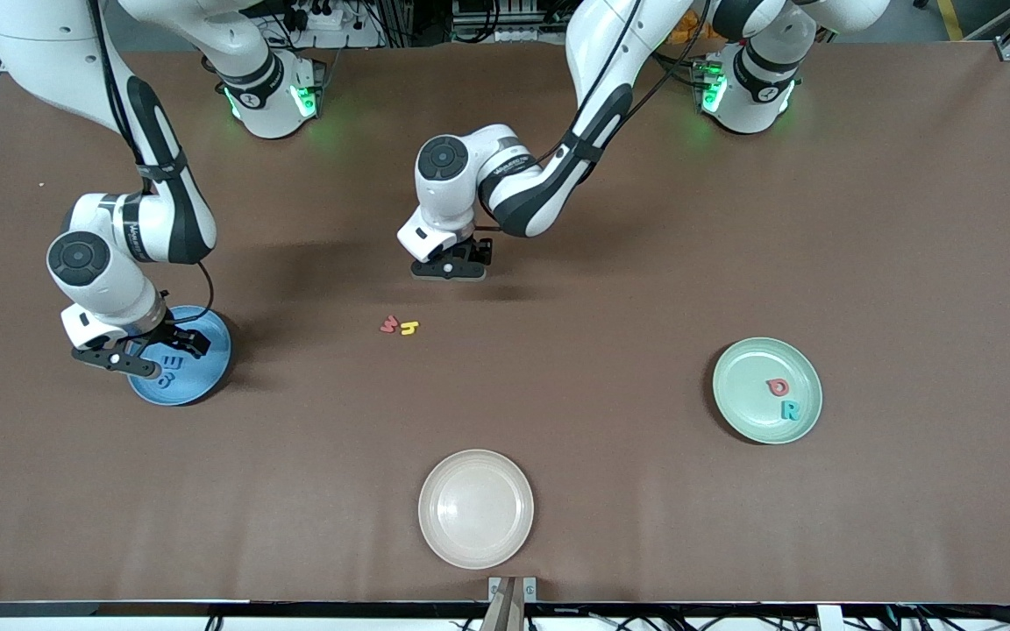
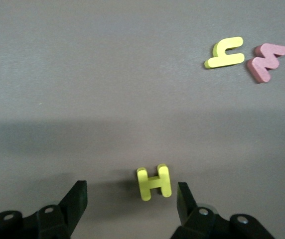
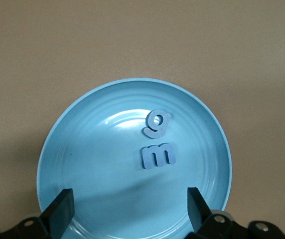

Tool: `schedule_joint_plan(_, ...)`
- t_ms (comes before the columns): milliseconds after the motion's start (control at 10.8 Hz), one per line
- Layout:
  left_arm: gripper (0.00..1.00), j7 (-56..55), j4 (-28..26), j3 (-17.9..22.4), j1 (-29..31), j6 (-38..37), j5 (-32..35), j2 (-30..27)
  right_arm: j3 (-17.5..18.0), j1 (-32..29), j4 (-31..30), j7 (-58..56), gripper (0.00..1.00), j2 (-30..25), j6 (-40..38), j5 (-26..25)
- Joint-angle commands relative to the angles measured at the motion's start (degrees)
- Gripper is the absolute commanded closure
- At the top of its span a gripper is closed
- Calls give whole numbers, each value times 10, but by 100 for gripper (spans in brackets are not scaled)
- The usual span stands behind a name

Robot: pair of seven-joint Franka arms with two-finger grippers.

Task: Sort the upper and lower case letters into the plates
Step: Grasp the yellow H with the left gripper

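Observation:
My left gripper [image 1: 451, 267] is open, low over the middle of the table. In the left wrist view [image 2: 131, 196] a yellow H [image 2: 154, 181] lies on the table between its jaws, untouched. A yellow h [image 2: 224, 52] and a red m [image 2: 266, 60] lie together, nearer the front camera [image 1: 409, 329] [image 1: 389, 325]. My right gripper [image 1: 159, 350] is open and empty over the light blue plate [image 1: 207, 368], which holds a blue g [image 3: 157, 123] and a blue m [image 3: 158, 155]. The mint green plate [image 1: 750, 377] holds a red D [image 1: 778, 386] and a teal R [image 1: 790, 409].
A cream-white round plate [image 1: 476, 508] sits near the table's front edge, in the middle. The brown table top [image 1: 610, 289] is bare between the plates except for the loose letters. Both arm bases stand along the back edge.

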Motion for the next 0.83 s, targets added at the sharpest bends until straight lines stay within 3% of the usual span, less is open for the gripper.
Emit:
schedule_joint_plan(0, 20, 2, 47, 10, -10, -2, -4, 28, 2, -3, 3, 0, 0, 2, -3, -7)
schedule_joint_plan(737, 28, -9, 51, 27, -35, 24, -13, 54, 2, -2, 3, -1, 0, 3, -3, -7)
